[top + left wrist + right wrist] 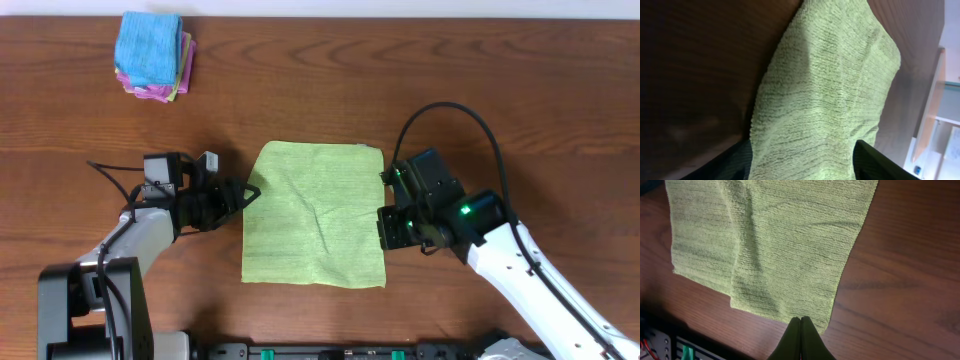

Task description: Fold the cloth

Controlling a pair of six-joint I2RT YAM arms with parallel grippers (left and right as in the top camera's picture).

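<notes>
A light green cloth [315,215] lies flat on the brown table, with a crease down its middle. It also shows in the left wrist view [830,75] and the right wrist view [780,240]. My left gripper [250,192] is at the cloth's left edge. It is open, and its two fingers [802,155] straddle the cloth's edge. My right gripper [385,225] is at the cloth's right edge. Its fingers [801,319] are pressed shut, tips high over the cloth's right edge, with no cloth seen between them.
A stack of folded blue, pink and yellow cloths [152,55] sits at the far left of the table. A black rail [320,352] runs along the table's front edge, just below the green cloth.
</notes>
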